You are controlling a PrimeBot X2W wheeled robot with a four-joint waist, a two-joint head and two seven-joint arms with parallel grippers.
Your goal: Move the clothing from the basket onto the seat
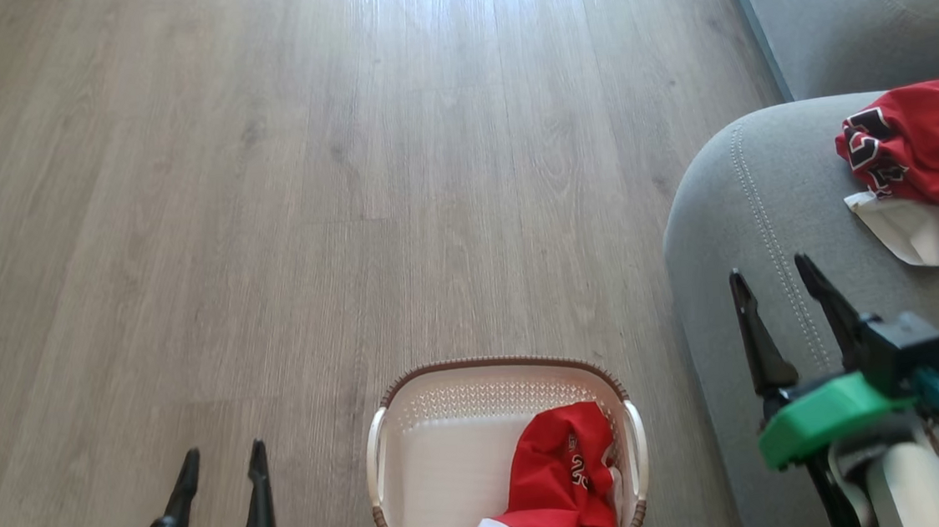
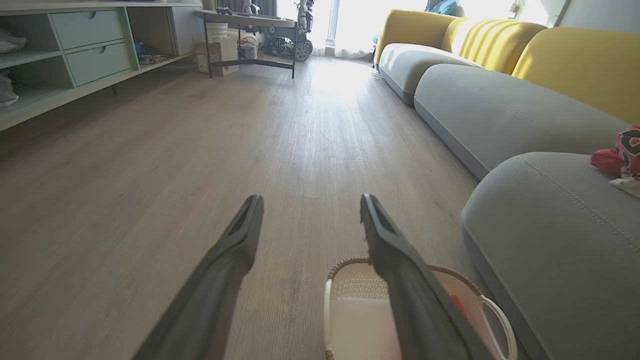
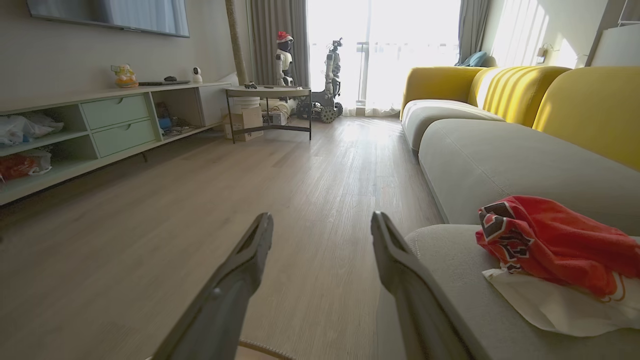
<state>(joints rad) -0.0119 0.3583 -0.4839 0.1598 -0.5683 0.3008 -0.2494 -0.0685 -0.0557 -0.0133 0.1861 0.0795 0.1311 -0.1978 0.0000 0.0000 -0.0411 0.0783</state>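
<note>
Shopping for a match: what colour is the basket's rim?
The basket rim is brown and braided; the head view shows it best.

The basket (image 1: 488, 398) is cream, its walls patterned with rows of small holes, with a brown braided rim and white handles. In it, a jersey (image 1: 558, 478) is red with white trim and black-and-white numerals. A second jersey (image 1: 921, 144) is the same red, with black-and-white lettering and a white edge. The seat (image 1: 751, 216) is grey with a double line of pale stitching. The floor (image 1: 262, 188) is grey-brown planks with wood grain. The left claw (image 1: 224, 450) and right claw (image 1: 771, 267) have black fingers on green mounts. The sofa backs (image 3: 590, 105) are yellow, the drawers (image 3: 120, 122) pale mint.
</note>
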